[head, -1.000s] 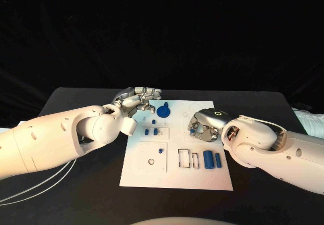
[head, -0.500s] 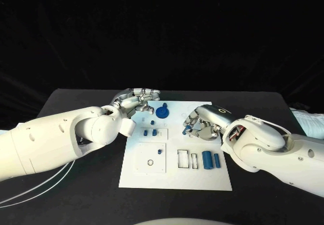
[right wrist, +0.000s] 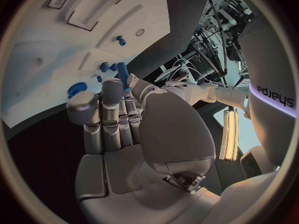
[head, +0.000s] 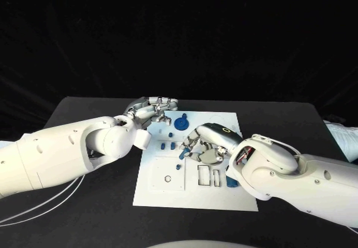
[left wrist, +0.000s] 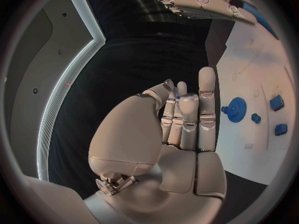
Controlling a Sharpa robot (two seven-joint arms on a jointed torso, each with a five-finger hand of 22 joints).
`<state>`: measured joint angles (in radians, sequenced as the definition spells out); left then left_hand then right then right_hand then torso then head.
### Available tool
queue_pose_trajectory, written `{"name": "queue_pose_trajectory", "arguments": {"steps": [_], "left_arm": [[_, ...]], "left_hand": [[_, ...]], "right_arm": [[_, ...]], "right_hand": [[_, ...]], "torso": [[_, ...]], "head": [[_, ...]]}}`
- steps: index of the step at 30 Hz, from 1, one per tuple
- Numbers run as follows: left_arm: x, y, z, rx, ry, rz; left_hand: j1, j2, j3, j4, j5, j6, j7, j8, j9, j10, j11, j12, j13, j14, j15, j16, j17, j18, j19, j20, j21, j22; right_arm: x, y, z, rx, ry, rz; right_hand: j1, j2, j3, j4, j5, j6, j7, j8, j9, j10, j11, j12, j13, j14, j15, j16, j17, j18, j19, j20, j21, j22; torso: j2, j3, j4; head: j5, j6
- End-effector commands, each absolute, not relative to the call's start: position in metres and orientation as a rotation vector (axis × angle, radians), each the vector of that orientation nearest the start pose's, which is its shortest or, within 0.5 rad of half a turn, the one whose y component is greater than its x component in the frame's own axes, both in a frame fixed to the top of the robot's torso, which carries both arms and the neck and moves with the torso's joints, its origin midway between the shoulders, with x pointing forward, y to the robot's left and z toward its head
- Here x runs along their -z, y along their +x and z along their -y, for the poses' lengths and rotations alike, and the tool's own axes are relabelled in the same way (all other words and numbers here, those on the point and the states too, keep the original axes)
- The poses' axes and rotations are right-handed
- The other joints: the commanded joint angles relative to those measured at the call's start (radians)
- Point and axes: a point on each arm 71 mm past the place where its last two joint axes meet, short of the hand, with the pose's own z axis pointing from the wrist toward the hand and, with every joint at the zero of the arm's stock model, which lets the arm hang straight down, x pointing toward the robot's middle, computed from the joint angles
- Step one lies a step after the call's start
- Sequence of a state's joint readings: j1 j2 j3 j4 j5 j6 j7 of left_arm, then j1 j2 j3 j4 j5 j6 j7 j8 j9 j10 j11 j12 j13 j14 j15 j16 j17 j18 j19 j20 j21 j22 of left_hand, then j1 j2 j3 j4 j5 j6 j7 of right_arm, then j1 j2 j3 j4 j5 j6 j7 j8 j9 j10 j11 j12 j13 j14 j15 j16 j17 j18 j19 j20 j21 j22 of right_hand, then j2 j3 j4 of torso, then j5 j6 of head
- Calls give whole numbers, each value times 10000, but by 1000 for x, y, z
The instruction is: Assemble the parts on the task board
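Black desk (head: 82,106) carrying the flat white rectangular task board (head: 224,194), with small blue plastic parts, among them a round blue gear (head: 180,123), lying on its far half. Left hand (head: 153,109) at the board's far left corner, fingers (left wrist: 187,117) curled, gripping nothing. Right hand (head: 205,142) over the board's middle, fingers (right wrist: 106,112) holding a blue cylindrical peg (right wrist: 122,73)

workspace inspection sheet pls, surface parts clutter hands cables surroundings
surface: black table, white task board lying in its middle
job's things: blue gear-shaped part at the board's far end; small blue parts beside the left hand; blue cylinder part at the right hand's fingertips
clutter: nothing seen
hands: left hand at the board's far left corner, fingers curled, holding nothing; right hand over the board's middle, seemingly pinching the cylinder
cables: white cables under the left arm
surroundings: dark backdrop behind the table
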<state>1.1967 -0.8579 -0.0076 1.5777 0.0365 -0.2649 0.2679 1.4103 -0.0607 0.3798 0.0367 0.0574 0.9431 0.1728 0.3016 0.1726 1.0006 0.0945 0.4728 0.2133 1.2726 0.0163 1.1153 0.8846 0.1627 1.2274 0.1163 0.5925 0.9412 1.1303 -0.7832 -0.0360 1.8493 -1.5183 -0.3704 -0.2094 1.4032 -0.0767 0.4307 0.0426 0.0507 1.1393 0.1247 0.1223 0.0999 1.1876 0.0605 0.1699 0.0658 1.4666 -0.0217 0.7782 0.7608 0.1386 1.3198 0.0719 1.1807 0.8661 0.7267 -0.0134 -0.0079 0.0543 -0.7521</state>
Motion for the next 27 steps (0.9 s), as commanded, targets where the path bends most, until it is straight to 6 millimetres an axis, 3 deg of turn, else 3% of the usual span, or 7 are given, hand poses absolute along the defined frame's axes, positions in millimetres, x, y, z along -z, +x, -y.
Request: {"name": "queue_pose_trajectory", "arguments": {"steps": [1, 12, 15, 19, 23, 27], "left_arm": [[172, 482, -195, 16083, -11913, -15367], [172, 482, -193, 16138, -11887, -15376], [172, 482, -193, 16149, -11884, -15388], [172, 482, -192, 16154, -11884, -15397], [172, 482, -190, 16208, -11871, -15458], [173, 482, -189, 16236, -11869, -15506]], "left_hand": [[-37, 50, -32, 2, 35, -57, -24, 39, 11, -40, 2, 53, 10, -58, -6, -33, -10, 134, -58, -6, -63, -9], [-51, 57, -40, 13, 34, -64, -23, 52, 15, -47, 4, 66, 14, -69, -4, -43, -30, 139, -68, -4, -97, -31], [-51, 57, -40, 13, 34, -64, -23, 52, 15, -47, 4, 66, 14, -69, -4, -43, -30, 139, -68, -4, -97, -31], [-52, 57, -41, 13, 35, -67, -23, 55, 16, -50, 4, 69, 15, -74, -3, -47, -38, 139, -68, -4, -99, -31], [-52, 57, -41, 13, 35, -67, -23, 55, 16, -50, 4, 69, 15, -74, -3, -47, -38, 139, -68, -4, -99, -31], [-60, 55, -47, 18, 34, -78, -20, 58, 17, -61, 7, 72, 16, -78, -2, -47, -40, 141, -73, -2, -113, -40]], "right_arm": [[179, 385, 76, -10367, -3148, -16094], [206, 376, 54, -10397, -4021, -16676], [212, 377, 53, -10094, -4259, -16863], [218, 378, 52, -9840, -4454, -17125], [224, 375, 47, -9874, -4681, -17398], [227, 374, 43, -9942, -4788, -17464]], "right_hand": [[59, 53, 28, -6, 30, -45, 16, -54, 7, -25, 9, -52, -3, 77, -34, 47, 17, -134, 24, 20, 66, 4], [79, 60, 60, -49, 36, -113, 56, -87, -4, -86, 45, -128, -4, 56, -7, 49, 3, -128, -12, 41, 59, -23], [80, 60, 61, -52, 36, -116, 58, -89, -5, -88, 46, -132, -4, 55, -5, 53, 6, -128, -14, 42, 59, -23], [87, 70, 72, -60, 49, -118, 60, -90, -4, -87, 49, -138, -2, 55, -2, 78, 29, -128, -18, 46, 62, -20], [75, 67, 69, -58, 62, -117, 63, -88, -3, -80, 53, -141, 1, 56, 1, 98, 45, -130, -16, 49, 72, -6], [71, 66, 67, -58, 65, -115, 63, -88, -3, -77, 53, -141, 2, 56, 1, 103, 49, -130, -17, 51, 73, -5]], "torso": [[7, -6, -43], [10, -5, -12], [9, -6, -34], [19, 6, -51], [15, -8, -43], [16, 4, -35]], "head": [[48, 8], [116, -37], [151, -48], [280, -83], [265, -83], [263, -84]]}}
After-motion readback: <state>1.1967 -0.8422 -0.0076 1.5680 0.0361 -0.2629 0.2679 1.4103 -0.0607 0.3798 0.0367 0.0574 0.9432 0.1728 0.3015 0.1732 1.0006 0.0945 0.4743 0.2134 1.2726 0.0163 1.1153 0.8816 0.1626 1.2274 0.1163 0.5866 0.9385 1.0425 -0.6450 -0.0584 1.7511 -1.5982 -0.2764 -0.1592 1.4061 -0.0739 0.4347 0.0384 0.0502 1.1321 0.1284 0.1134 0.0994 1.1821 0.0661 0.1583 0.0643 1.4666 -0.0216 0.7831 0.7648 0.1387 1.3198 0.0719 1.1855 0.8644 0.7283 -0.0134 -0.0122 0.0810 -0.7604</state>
